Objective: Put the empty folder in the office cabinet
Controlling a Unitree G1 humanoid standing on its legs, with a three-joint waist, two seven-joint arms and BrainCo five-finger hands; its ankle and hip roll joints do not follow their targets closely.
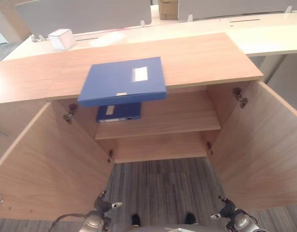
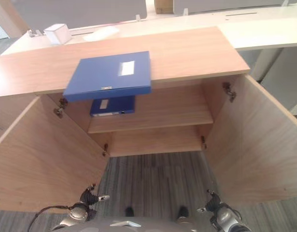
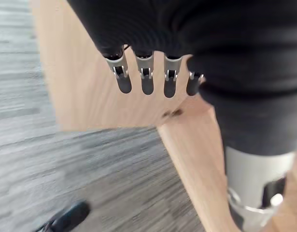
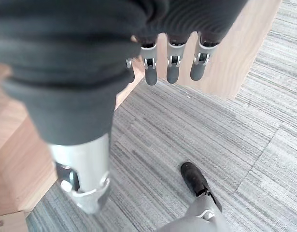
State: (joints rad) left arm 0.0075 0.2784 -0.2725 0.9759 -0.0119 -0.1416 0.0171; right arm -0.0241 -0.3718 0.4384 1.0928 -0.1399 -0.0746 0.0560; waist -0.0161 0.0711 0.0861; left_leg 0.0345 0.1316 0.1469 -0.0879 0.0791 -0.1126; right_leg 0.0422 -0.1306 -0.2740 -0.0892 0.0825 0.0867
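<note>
Left eye view: blue folder [image 1: 123, 80] lies flat on the wooden top of the office cabinet [image 1: 196, 58], its near edge overhanging the open front. Both cabinet doors stand wide open. A second blue folder [image 1: 119, 112] lies flat on the upper shelf [image 1: 177, 118], directly beneath the overhanging one. A white box [image 1: 62, 38] sits on the pale desk [image 1: 264, 34] behind the cabinet. Left hand [image 1: 106, 207] and right hand [image 1: 224, 210] hang low over the grey carpet [image 1: 162, 183], well apart from the folder.

Right eye view: same layout; lower shelf bare, folder untouched by either hand.

Left wrist view: left hand [image 3: 153, 72] holds nothing; fingers [image 3: 147, 79] extended straight, side by side, pointing toward the left door panel [image 3: 90, 87].

Right wrist view: right hand [image 4: 162, 58] likewise holds nothing; fingers [image 4: 173, 67] straight and relaxed above the carpet, right door [image 4: 235, 53] just beyond them.
</note>
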